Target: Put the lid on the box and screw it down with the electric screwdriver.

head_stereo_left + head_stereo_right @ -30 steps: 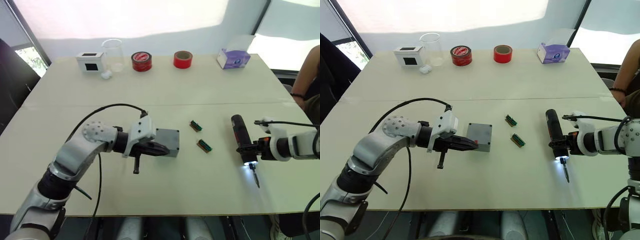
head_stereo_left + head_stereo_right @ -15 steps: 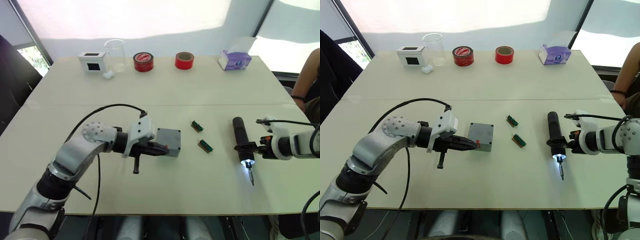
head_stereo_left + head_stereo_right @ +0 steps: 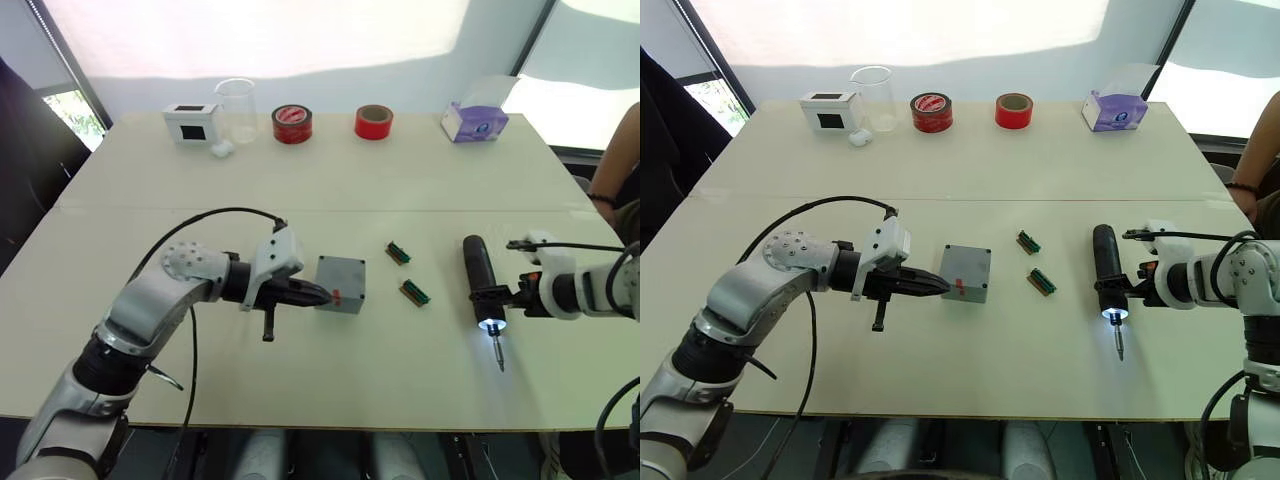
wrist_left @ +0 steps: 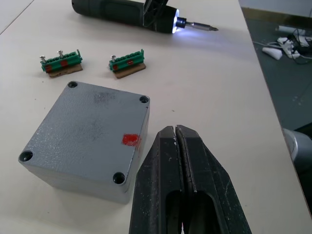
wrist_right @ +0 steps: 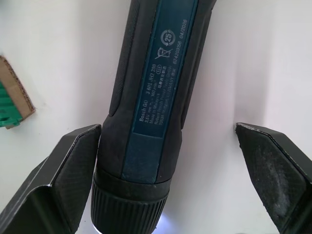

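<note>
Flanking two small green terminal blocks [image 3: 407, 273], the clenched left fingers [image 4: 176, 161] near the square grey metal box [image 3: 340, 284]; the right fingers [image 5: 78, 161] straddle the dark stick-shaped electric screwdriver [image 3: 479, 276], released.

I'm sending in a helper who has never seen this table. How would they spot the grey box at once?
On the long white table, skip the far edge with its tape rolls and look at the near half. The grey box sits there just in front of the left hand, with two small green terminal blocks to its other side. It is the only plain grey metal cube, marked with a small red patch.
</note>
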